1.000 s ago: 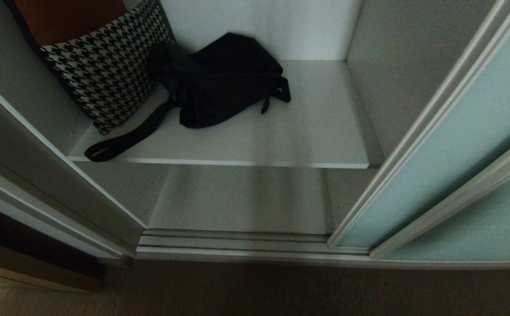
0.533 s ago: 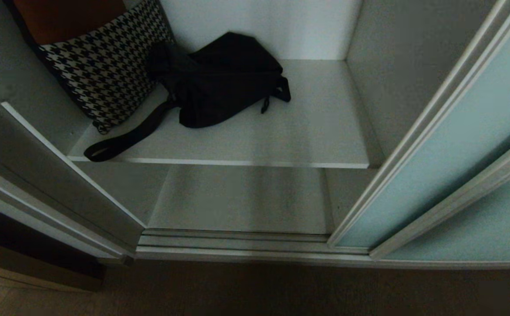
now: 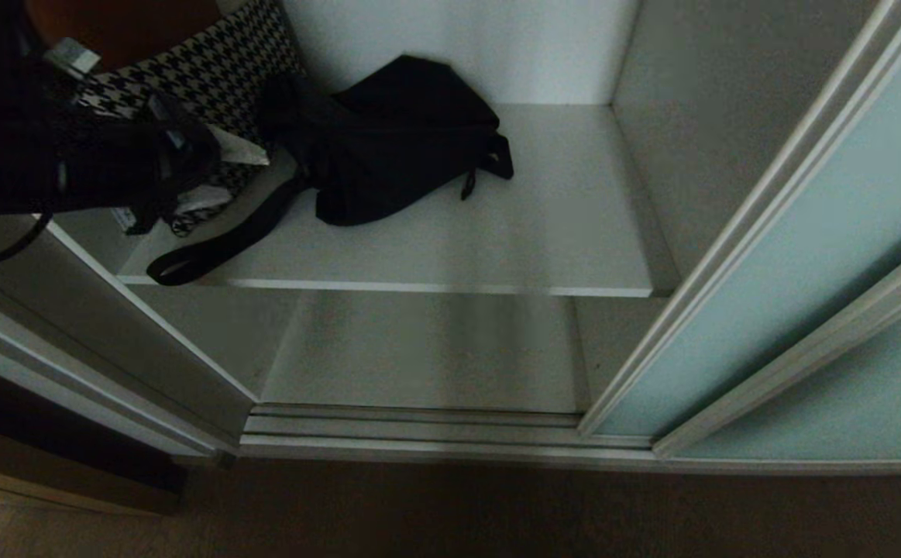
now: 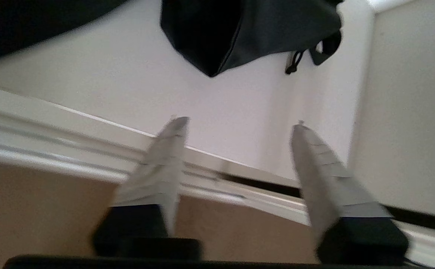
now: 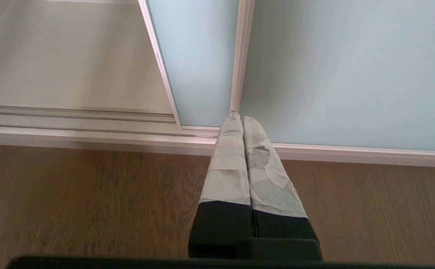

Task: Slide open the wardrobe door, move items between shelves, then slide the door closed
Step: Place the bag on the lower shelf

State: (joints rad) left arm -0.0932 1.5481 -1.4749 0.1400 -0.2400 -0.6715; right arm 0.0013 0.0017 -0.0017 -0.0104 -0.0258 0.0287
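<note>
Fingers [image 4: 172,149] of the left gripper [image 4: 236,123] stand apart and empty. Off to their right, the sliding wardrobe door [image 3: 775,294] already stands open. Ahead of them lies the shelf [image 3: 496,240], and on it the black bag [image 3: 396,147], still to be moved. Right gripper [image 5: 239,117] fingers sit pressed together, low by the floor. Closing comes last.

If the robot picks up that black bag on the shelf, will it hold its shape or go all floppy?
Probably floppy: the black bag lies slumped and creased on the shelf. Its broad strap trails loose to the front edge, so it would likely dangle. It looks soft, so it is unlikely to roll or break.
</note>
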